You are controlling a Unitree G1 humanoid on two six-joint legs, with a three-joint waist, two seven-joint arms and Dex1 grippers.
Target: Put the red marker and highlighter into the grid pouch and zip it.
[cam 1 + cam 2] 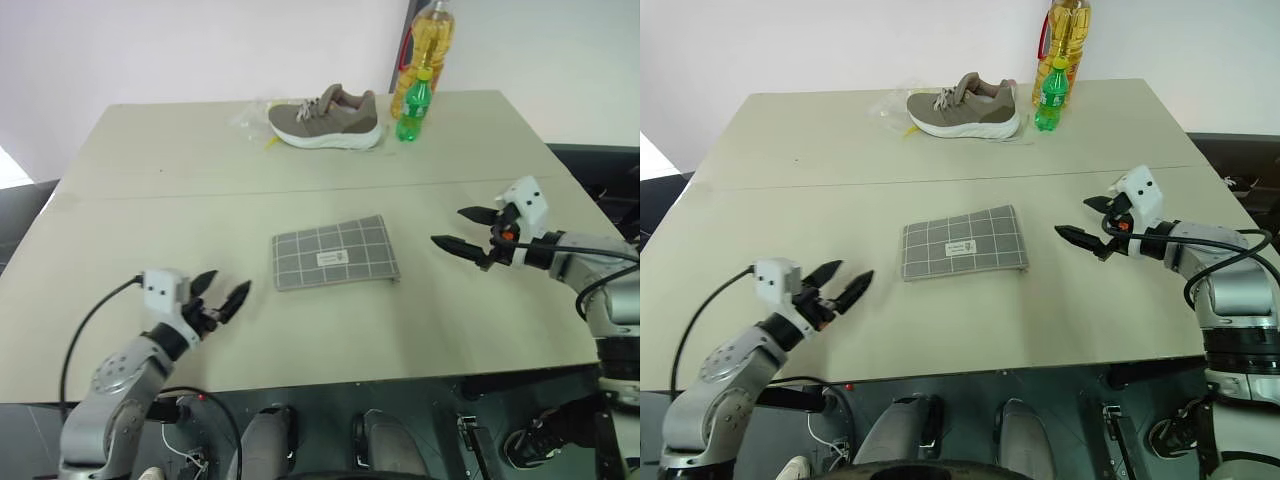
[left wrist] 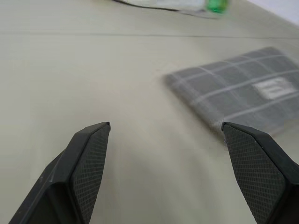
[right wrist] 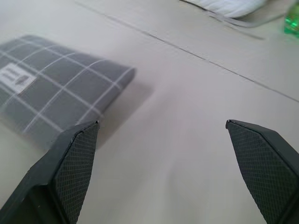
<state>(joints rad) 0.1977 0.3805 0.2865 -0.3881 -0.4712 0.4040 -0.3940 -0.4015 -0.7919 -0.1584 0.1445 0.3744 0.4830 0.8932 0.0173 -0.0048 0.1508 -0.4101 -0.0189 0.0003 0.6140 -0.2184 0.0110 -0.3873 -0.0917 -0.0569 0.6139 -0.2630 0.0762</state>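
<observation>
1 pouch (image 1: 334, 252), 1 shoe (image 1: 325, 119), 2 bottles (image 1: 413, 106), 2 claws (image 1: 222, 294).

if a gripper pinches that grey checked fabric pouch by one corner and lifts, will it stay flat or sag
The grey fabric pouch with white grid lines looks soft and thin, so it would probably sag. It lies flat on the beige table, so it should slide rather than roll, and is likely light.

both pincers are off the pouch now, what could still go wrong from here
1. The flat grey fabric pouch with white grid lines lies alone mid-table; no marker or highlighter is in sight. I cannot tell whether its zipper is fully shut, so a gap could let something slip out.
2. The left pincer and right pincer both hang open just above the beige table, flanking the pouch; a careless sweep could shove it.
</observation>
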